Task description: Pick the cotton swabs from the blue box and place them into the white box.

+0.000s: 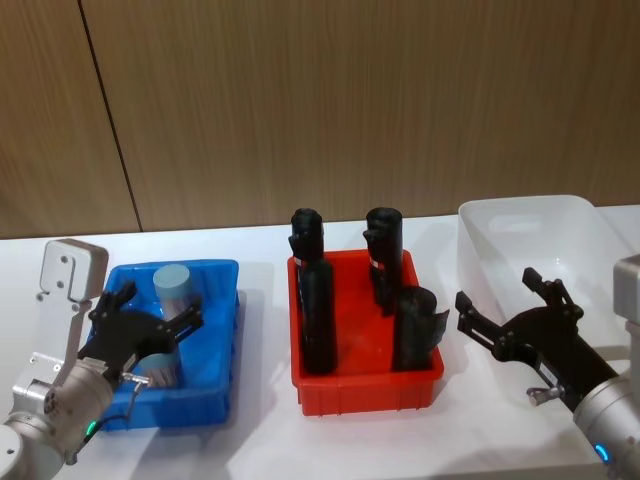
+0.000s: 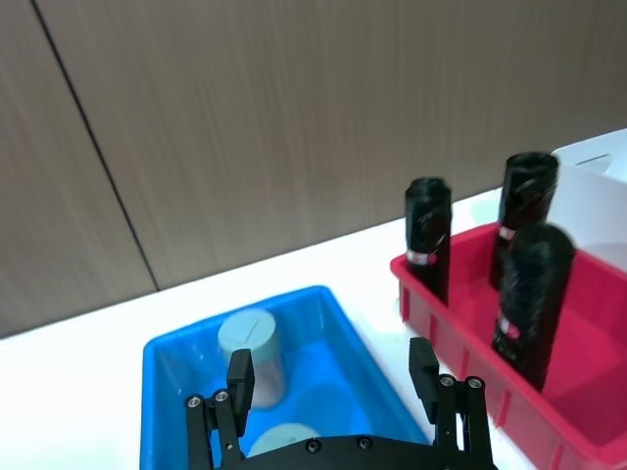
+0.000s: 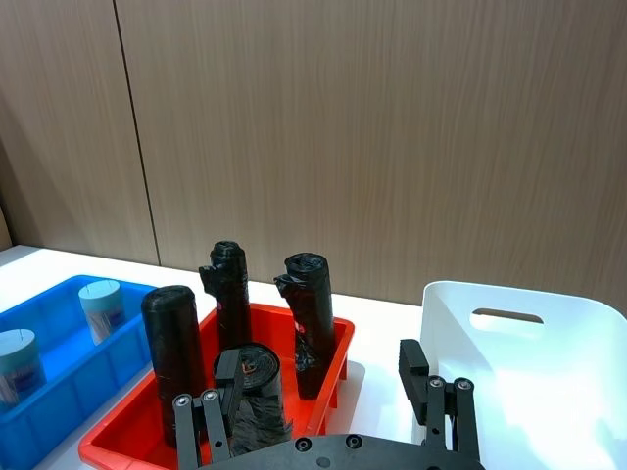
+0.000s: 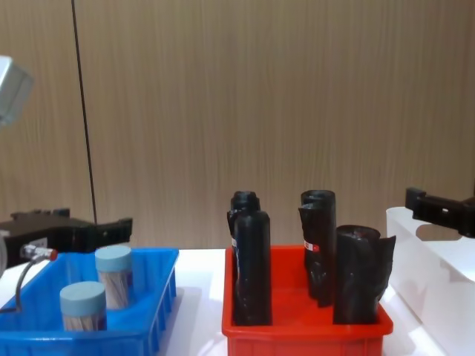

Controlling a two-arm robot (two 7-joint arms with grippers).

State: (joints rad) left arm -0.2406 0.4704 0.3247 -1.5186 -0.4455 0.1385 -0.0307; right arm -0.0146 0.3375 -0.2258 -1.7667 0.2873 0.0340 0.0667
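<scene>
I'm seeing my left gripper point(image 1: 150, 312) hanging spread wide and empty over the blue box point(image 1: 215, 350), lower left, where both cotton swabs point(image 1: 172, 285) are standing. The right gripper point(image 1: 496, 290) is gaping empty too, hovering at lower right beside the white box point(image 1: 520, 215), with the white table point(image 1: 260, 440) lying beneath and a wood-panelled wall point(image 1: 350, 100) behind.

In my head view three containers sit in a row on the surface point(image 1: 260, 430): the left box point(image 1: 222, 330) at lower left, the middle bin point(image 1: 365, 390) at centre, and the right box point(image 1: 530, 235) at the right edge. In the left box, the rear jar point(image 4: 113, 276) stands behind the front jar point(image 4: 82, 305). Four rolls point(image 1: 318, 315) stand in the middle bin, two behind and two in front. My left tool point(image 1: 155, 310) is over the left box's near half. My right tool point(image 1: 497, 288) is before the right box, at lower right.
</scene>
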